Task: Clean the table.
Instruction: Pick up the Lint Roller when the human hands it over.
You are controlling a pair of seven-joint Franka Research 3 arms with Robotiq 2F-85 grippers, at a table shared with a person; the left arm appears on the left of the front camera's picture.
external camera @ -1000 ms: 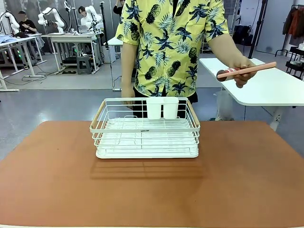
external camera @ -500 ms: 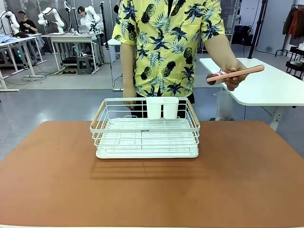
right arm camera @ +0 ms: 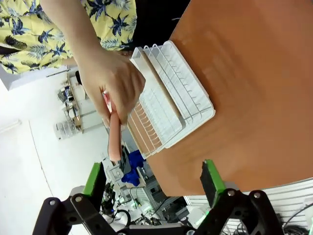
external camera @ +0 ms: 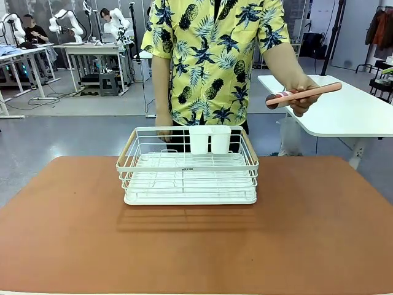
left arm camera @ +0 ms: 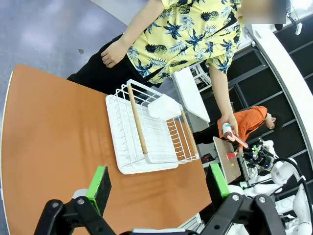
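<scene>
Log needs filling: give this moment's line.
person's hand: holds pink-handled tool; white wire rack: on reddish-brown table; left gripper: open; right gripper: open

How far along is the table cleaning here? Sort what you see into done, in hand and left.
Done: nothing visibly; the white rack looks empty on the table. In hand: a person's hand holds a pink-handled utensil beyond the table's far edge. Left: the left tool and right tool are open, holding nothing.

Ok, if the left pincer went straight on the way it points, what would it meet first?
Most likely the white dish rack, which lies straight ahead of the open left pincer; depth is unclear, so it could touch the table just short of it.
</scene>
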